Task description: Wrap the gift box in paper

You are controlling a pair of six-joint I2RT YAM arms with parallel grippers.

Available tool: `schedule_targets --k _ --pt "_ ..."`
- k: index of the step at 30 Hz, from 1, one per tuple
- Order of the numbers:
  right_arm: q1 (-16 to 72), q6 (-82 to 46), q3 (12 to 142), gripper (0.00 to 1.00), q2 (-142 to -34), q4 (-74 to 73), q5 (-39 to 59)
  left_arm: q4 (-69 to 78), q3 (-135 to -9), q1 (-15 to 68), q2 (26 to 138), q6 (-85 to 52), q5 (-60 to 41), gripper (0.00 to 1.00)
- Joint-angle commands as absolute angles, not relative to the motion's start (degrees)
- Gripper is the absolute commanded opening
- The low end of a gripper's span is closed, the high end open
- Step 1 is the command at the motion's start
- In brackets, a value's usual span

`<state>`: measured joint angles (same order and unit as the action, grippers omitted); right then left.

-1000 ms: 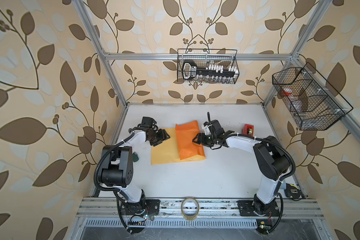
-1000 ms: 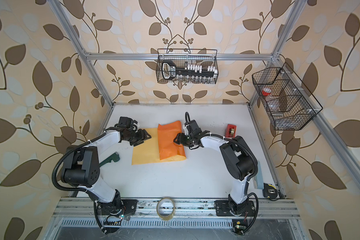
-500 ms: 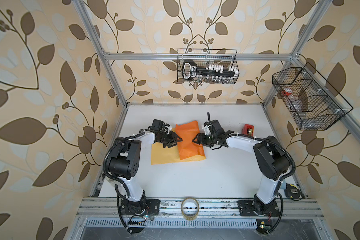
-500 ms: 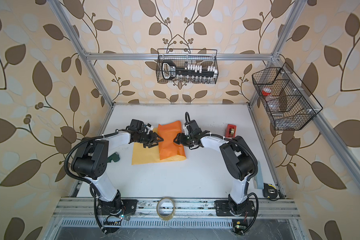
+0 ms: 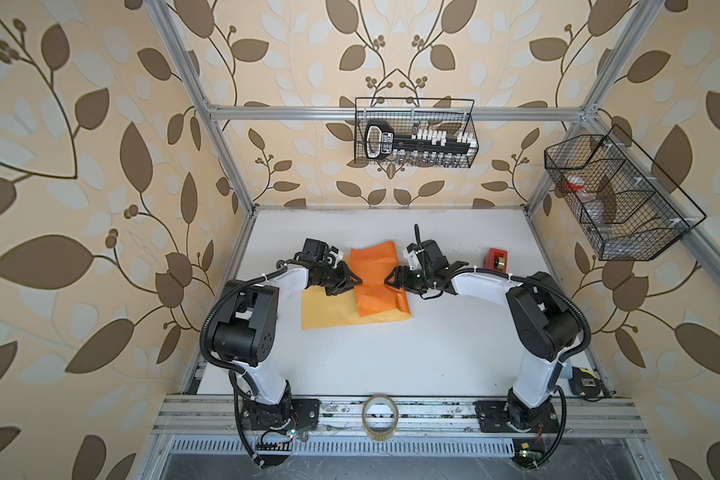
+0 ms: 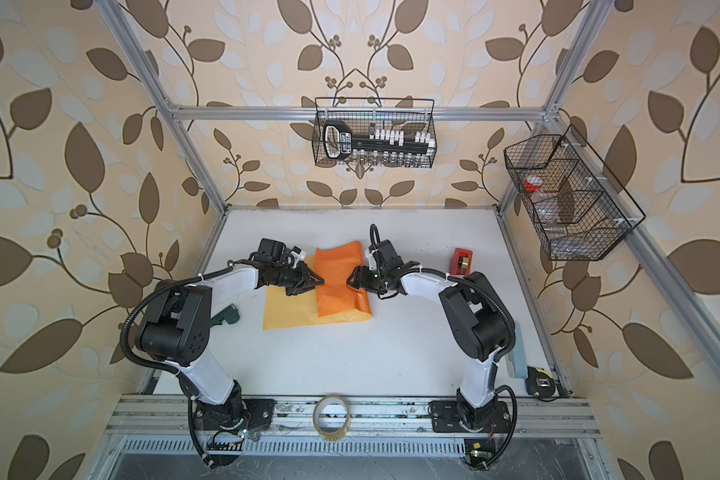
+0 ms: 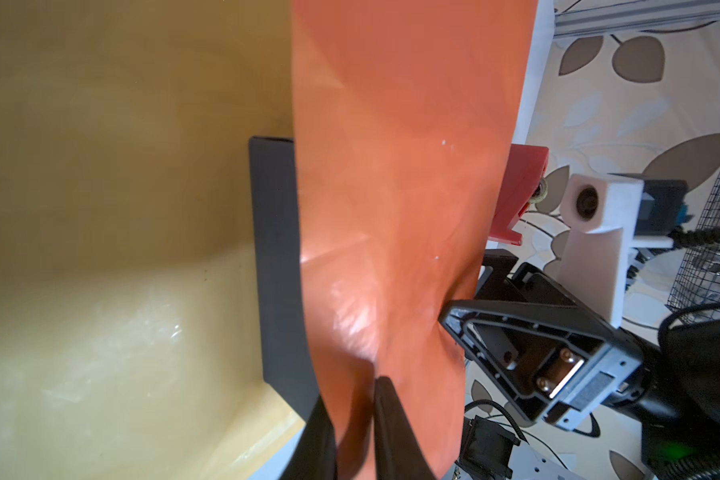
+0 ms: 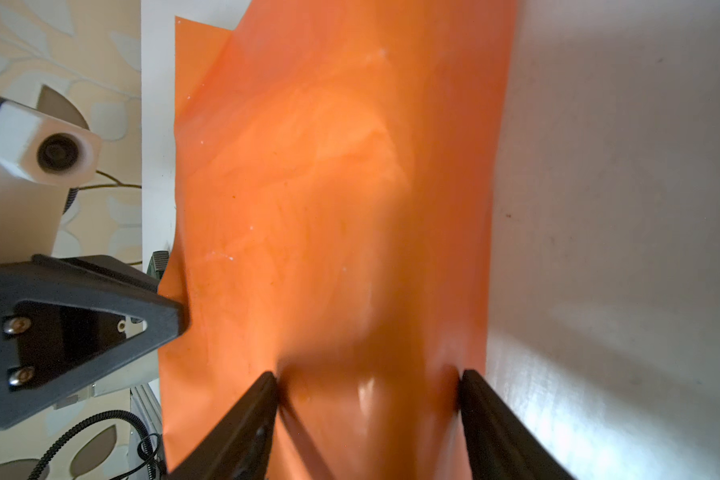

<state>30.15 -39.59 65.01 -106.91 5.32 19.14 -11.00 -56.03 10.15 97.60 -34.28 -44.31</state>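
The paper (image 5: 375, 286) lies mid-table in both top views, its orange face (image 6: 337, 286) folded over and its yellow-tan face (image 5: 329, 311) flat to the left. Only a slate-blue side of the gift box (image 7: 275, 270) shows under the orange flap. My left gripper (image 5: 356, 281) (image 7: 350, 392) pinches the flap's left edge, its jaws nearly together with paper between them. From the right, my right gripper (image 5: 388, 279) (image 8: 366, 378) clamps the paper-covered box, with one finger (image 8: 262, 399) on top and the other finger (image 8: 474, 399) by the table.
A red tape dispenser (image 5: 497, 258) stands back right. On the front rail sits a clear tape roll (image 5: 380, 415). A green tool (image 6: 225, 316) lies by the left arm, and a tape measure (image 6: 541, 384) at the front right corner. Wire baskets (image 5: 412, 137) hang on the walls.
My left gripper has moved right from the sheet's left side to the orange flap and closed its jaws on the flap's edge. The right gripper has stayed in place.
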Motion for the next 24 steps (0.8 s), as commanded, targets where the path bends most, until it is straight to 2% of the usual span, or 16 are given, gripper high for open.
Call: schedule_targets --k 1,3,6,11,15,24 --pt "31.01 -38.21 62.62 0.68 -110.41 12.27 15.94 -13.22 -55.81 10.03 94.59 -32.27 -42.99 0.2" --pt "30.9 -38.04 62.92 0.68 -110.76 12.56 15.86 -13.44 -55.9 9.85 94.62 -32.1 -42.45 0.23" --pt "30.96 -38.15 63.11 0.68 -110.65 12.95 16.07 -13.88 -56.14 9.54 94.57 -32.05 -42.41 0.22" --pt "30.88 -37.79 63.5 0.68 -110.81 13.6 15.82 -13.16 -55.7 9.49 94.62 -32.62 -42.71 0.12" --pt "30.87 -37.73 63.41 0.68 -110.18 13.59 15.73 -14.24 -56.12 9.49 94.55 -32.0 -42.35 0.0" --pt "30.2 -36.88 65.21 0.79 -105.4 16.11 15.51 -16.14 -54.49 9.66 95.54 -28.16 -35.07 0.0"
